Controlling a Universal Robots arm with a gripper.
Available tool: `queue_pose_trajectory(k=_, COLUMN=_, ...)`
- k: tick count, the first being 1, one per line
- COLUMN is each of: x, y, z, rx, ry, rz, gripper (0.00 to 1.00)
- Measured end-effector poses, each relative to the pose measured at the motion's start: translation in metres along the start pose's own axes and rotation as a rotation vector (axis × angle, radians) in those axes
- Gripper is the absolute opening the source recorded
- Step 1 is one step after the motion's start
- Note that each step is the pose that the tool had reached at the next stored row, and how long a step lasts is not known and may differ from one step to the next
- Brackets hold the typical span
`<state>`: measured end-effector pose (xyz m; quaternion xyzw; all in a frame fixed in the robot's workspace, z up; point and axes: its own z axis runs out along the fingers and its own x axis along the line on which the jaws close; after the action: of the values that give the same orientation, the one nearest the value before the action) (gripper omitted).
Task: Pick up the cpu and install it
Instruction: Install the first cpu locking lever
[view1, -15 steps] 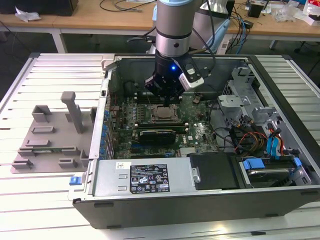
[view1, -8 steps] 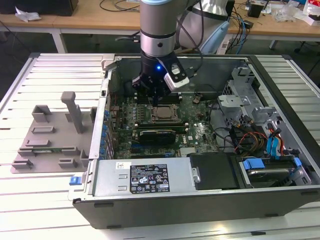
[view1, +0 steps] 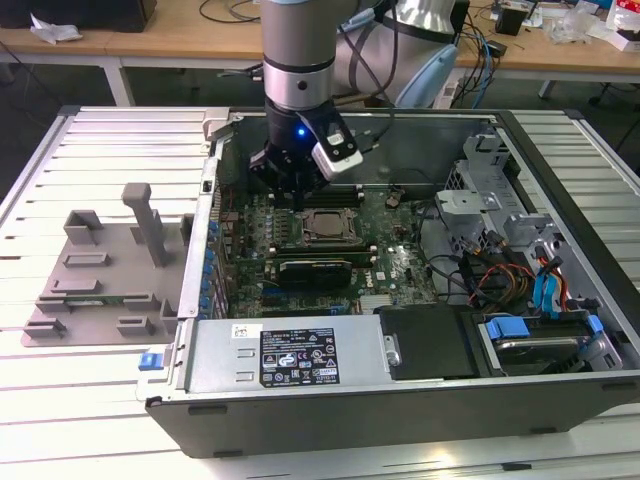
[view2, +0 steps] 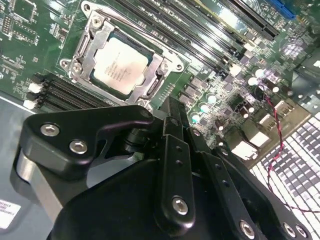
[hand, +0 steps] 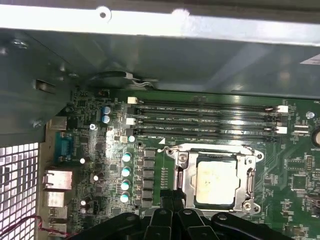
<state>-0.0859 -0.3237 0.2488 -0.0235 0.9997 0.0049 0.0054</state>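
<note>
Claw (hand: 173, 199) just beside the socketed cpu (hand: 216, 184)

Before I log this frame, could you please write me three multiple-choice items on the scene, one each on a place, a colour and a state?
1. Where is the silver-topped square cpu? A on the slatted table; B in the metal-framed socket; C on the power supply.
2. What colour is the large circuit board? A green; B red; C white.
3. How is the black metal computer case? A shut by a side panel; B tipped upside down; C open, its inside showing.
Key: 1 B, both wrist views show it lying flat inside the frame; 2 A, the board is green throughout; 3 C, the exterior view looks straight onto the board.
</note>
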Motion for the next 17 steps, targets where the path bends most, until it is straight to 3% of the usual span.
queue_pose_trajectory(k=4, x=-0.0001, y=0.0001, z=-0.0124, rx=0.0007, ry=0.0001, rz=0.0, gripper=0.11)
queue_pose_trajectory(k=8, x=0.0011, y=0.0002, z=-0.0127, rx=0.0007, ry=0.0001, rz=0.0, gripper=0.11)
queue_pose_trajectory(k=11, x=0.0072, y=0.0006, z=-0.0127, rx=0.0005, ry=0.0, rz=0.0, gripper=0.11)
queue_pose_trajectory(k=13, x=0.0153, y=0.0011, z=-0.0127, rx=0.0002, ry=-0.0002, rz=0.0, gripper=0.11)
queue_pose_trajectory(k=14, x=0.017, y=0.0011, z=-0.0128, rx=-0.0217, ry=-0.0025, rz=0.0, gripper=0.11)
queue_pose_trajectory(k=16, x=0.018, y=0.0012, z=-0.0128, rx=-0.0848, ry=-0.0083, rz=0.001, gripper=0.11)
queue_pose_trajectory(k=17, x=0.0182, y=0.0012, z=-0.0128, rx=-0.0957, ry=-0.0093, rz=0.001, gripper=0.11)
